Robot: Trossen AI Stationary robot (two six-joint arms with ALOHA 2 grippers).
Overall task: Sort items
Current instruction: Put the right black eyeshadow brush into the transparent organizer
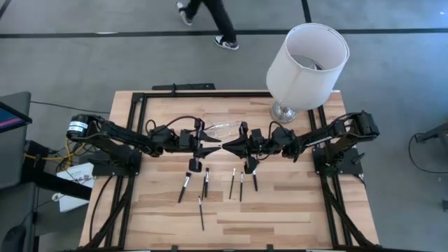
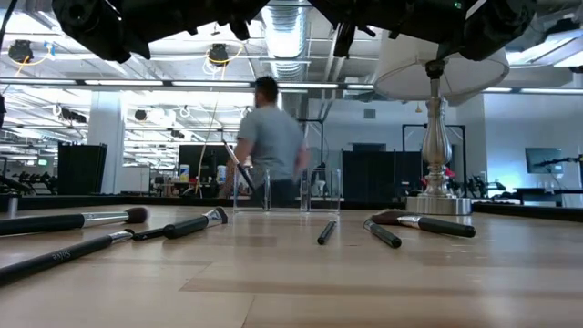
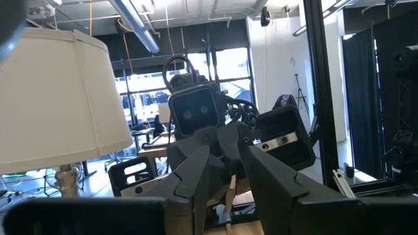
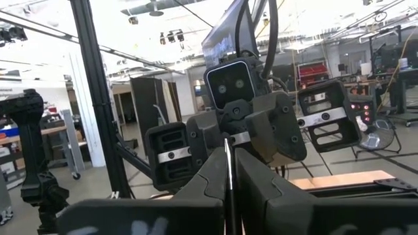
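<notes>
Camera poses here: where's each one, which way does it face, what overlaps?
High: above the table, facing straight down; both arms whole, left gripper and right gripper nose to nose.
Low: at table-top height, facing level into the room; arms' undersides along the top.
Left wrist: on the left arm, facing the right arm's wrist; own fingers in front.
Right wrist: the mirror, facing the left arm's wrist.
Shared: high and low both show lamp and brushes.
</notes>
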